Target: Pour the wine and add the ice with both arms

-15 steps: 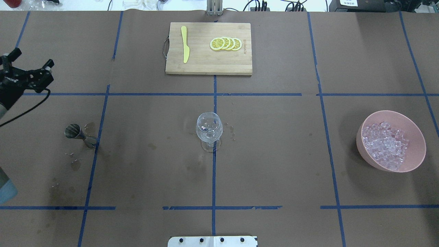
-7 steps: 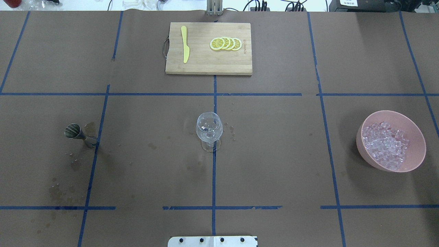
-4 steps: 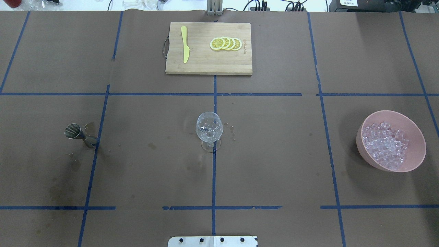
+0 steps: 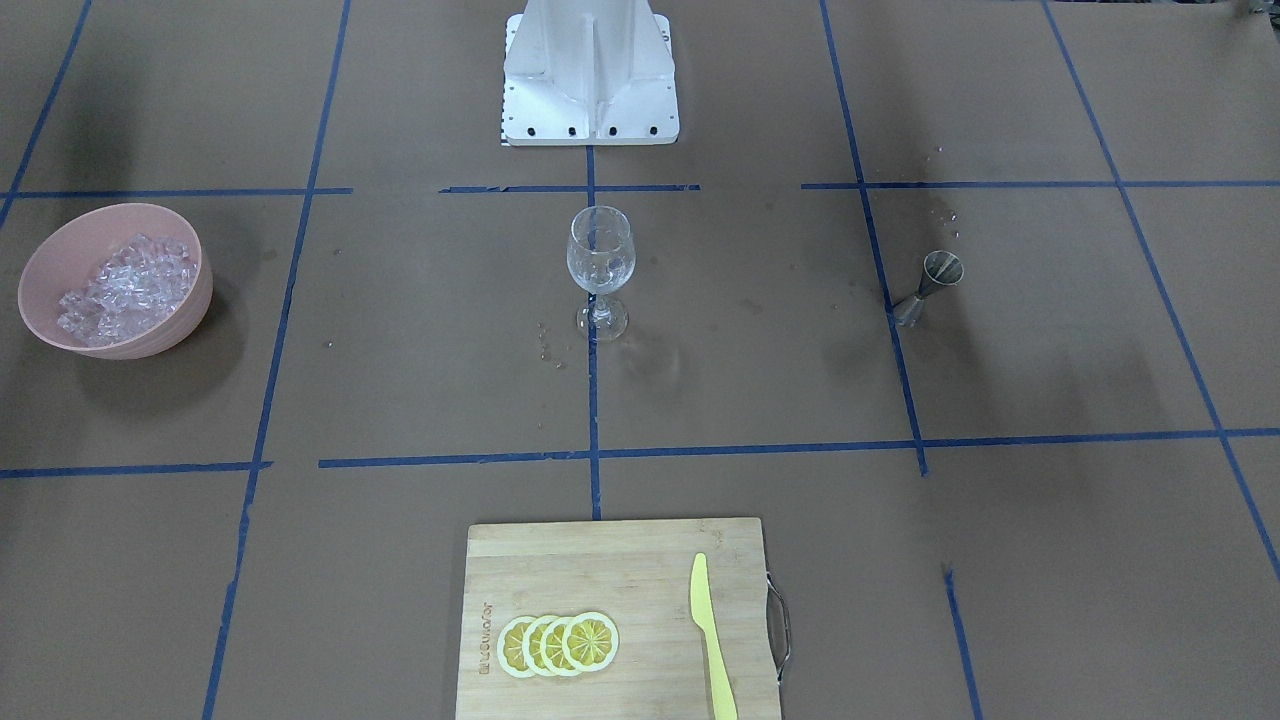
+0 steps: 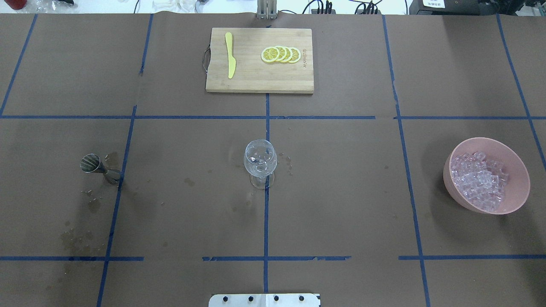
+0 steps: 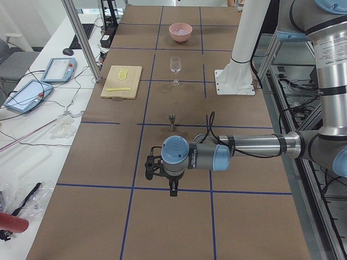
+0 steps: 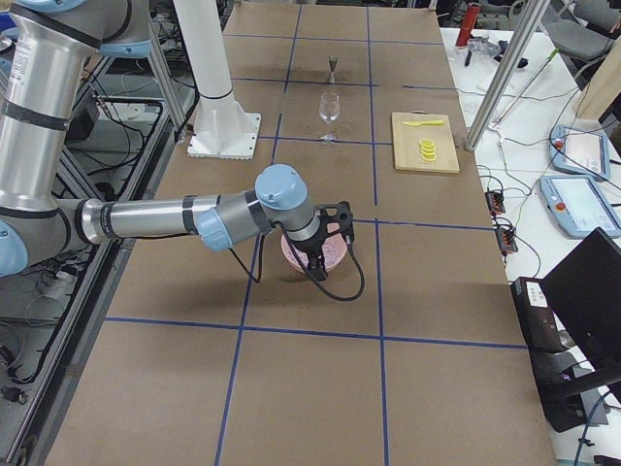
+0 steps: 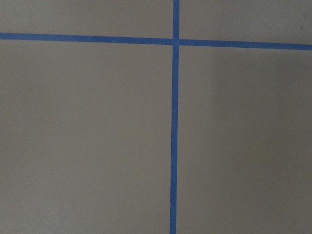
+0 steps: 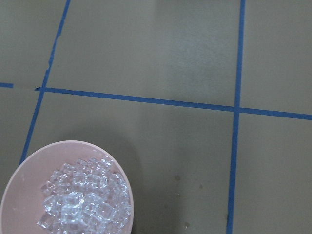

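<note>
The ice [image 5: 480, 181] lies heaped in a pink bowl [image 5: 521, 170] on the brown paper-covered tabletop [image 5: 341, 192], at 3 o'clock from the wine glass [image 5: 260, 160] and well apart from it. The glass stands upright at the middle of the tabletop, on a blue tape line, with small droplets around its foot. A metal measuring cup [image 5: 96, 165] stands at 9 o'clock from the glass, with wet stains on the paper near it. At 12 o'clock from the glass is a wooden cutting board [image 5: 260, 83] that carries a yellow knife [image 5: 230, 55] and a row of overlapping lemon slices [image 5: 281, 54]. Seen from the side, the left arm [image 6: 244, 146] reaches over bare paper, far from the measuring cup; I cannot tell how far open the left fingers [image 6: 172, 188] are. The right arm [image 7: 155, 218] hangs beside the bowl, and I cannot tell how the right fingers [image 7: 340, 218] stand; its wrist camera shows the bowl of ice at 7 o'clock.
</note>
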